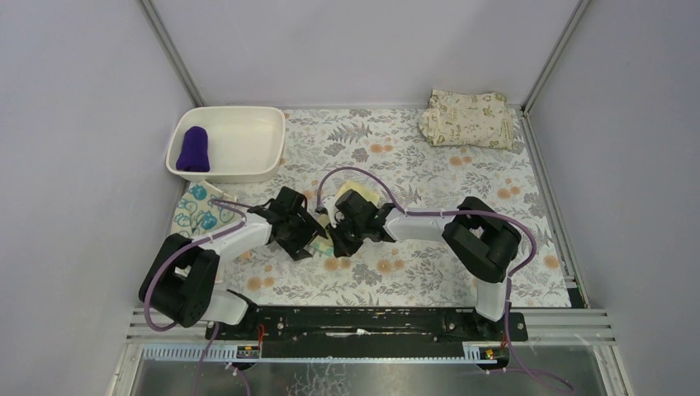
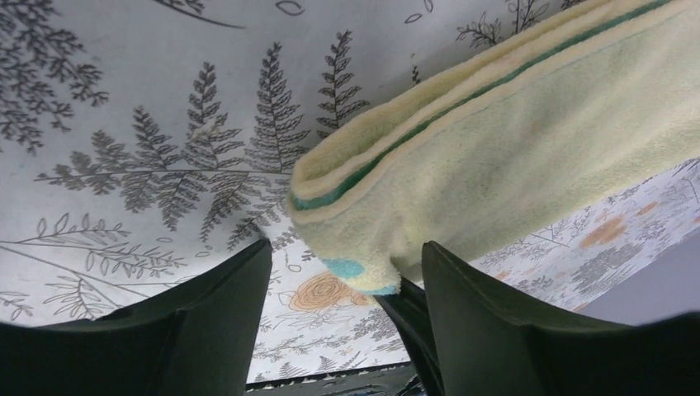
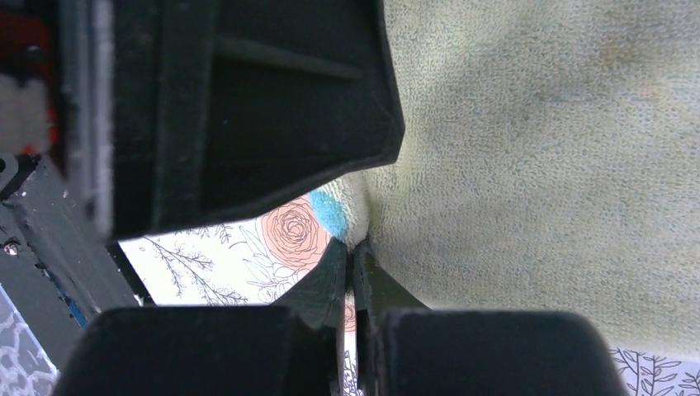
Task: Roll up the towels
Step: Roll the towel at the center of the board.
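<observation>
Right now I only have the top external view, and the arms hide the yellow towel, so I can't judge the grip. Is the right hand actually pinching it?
Observer: Yes. The right hand is shut on an edge of the yellow towel.
Operator: And the left hand?
Observer: The left hand is open. Its fingers straddle the towel's folded end without clamping it.
Operator: Folded how?
Observer: Doubled over, with a teal stripe showing between the layers.
</observation>
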`<state>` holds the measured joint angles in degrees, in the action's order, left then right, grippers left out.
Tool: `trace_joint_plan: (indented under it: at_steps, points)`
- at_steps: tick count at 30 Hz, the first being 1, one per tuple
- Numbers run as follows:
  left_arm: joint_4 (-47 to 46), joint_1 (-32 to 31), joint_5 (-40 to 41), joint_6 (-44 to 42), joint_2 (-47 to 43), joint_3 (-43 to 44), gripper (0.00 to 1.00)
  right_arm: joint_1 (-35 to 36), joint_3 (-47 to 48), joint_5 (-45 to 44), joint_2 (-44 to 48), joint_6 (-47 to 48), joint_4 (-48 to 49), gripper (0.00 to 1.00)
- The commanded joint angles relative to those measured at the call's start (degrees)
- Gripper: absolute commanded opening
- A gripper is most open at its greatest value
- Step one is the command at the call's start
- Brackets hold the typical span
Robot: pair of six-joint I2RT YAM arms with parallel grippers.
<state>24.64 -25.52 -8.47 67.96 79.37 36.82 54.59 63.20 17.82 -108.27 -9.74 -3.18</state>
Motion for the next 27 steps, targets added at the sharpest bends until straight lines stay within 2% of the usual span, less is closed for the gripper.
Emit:
trace_joint_plan:
  at_steps: [1,6,11,14,16,18,20,22,27]
  points:
    - [-1.7,-0.4,3.4,1.2,3.4,1.0,0.60,0.0,-1.9,1.4,1.6,-1.2,-0.2,0.00]
    - [1.3,-0.4,8.3,0.4,4.9,2.5,0.41,-0.3,-3.2,2.1,2.5,-1.7,0.9,0.00]
    - [4.4,-0.2,11.9,-0.5,6.0,4.3,0.32,-0.4,-4.1,2.8,3.2,-2.1,1.6,0.00]
    - [5.9,0.2,13.5,-1.0,6.5,5.0,0.24,-0.8,-4.6,3.7,3.6,-2.7,2.1,0.00]
    - [6.3,0.5,13.8,-1.4,6.8,5.1,0.15,-1.2,-4.8,4.8,3.8,-3.3,2.5,0.00]
    - [6.4,0.6,13.9,-1.8,6.7,5.1,0.11,-1.7,-4.8,6.2,3.7,-4.0,3.1,0.00]
    - [6.8,0.6,14.1,-2.1,7.0,5.3,0.11,-2.3,-4.6,8.3,3.4,-4.9,3.4,0.00]
    - [6.9,0.9,13.9,-2.6,6.7,5.3,0.16,-3.0,-4.0,10.6,3.0,-5.8,3.5,0.00]
    - [7.2,1.8,14.5,-4.3,3.0,5.4,0.46,-5.4,-2.2,17.6,0.8,-8.8,3.5,0.00]
